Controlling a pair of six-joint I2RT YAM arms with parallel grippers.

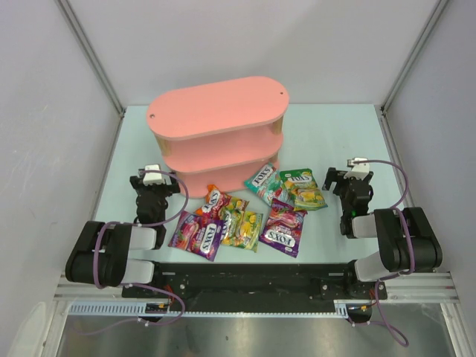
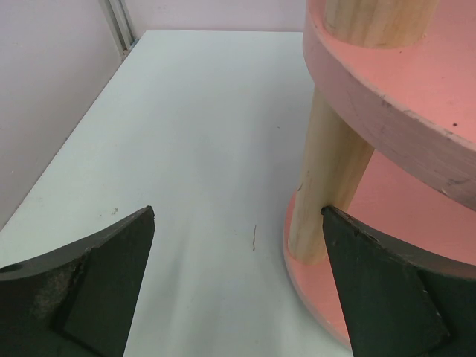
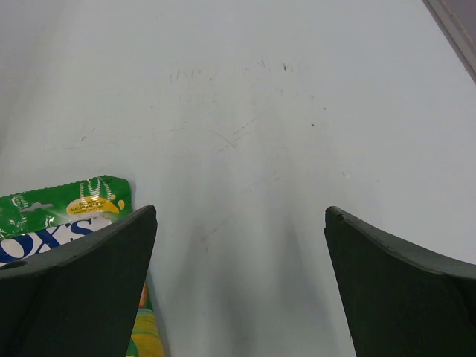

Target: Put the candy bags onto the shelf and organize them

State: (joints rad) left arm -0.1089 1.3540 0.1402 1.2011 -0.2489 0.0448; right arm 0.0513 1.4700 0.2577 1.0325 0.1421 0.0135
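The pink three-tier shelf (image 1: pixel 217 132) stands at the back middle of the table, its tiers bare. Six candy bags lie in front of it: a purple one (image 1: pixel 198 233), a red-orange one (image 1: pixel 213 201), a yellow-green one (image 1: pixel 243 225), a second purple one (image 1: pixel 283 227), a teal one (image 1: pixel 262 181) and a second yellow-green one (image 1: pixel 304 189). My left gripper (image 1: pixel 154 182) is open and empty beside the shelf's left end; its view shows the shelf's post (image 2: pixel 327 186). My right gripper (image 1: pixel 351 181) is open and empty, right of the bags; a green bag corner (image 3: pixel 67 212) shows.
Grey enclosure walls with metal corner posts (image 1: pixel 89 52) close in the pale table (image 1: pixel 335 134) on three sides. The arm bases and a black rail (image 1: pixel 253 279) run along the near edge.
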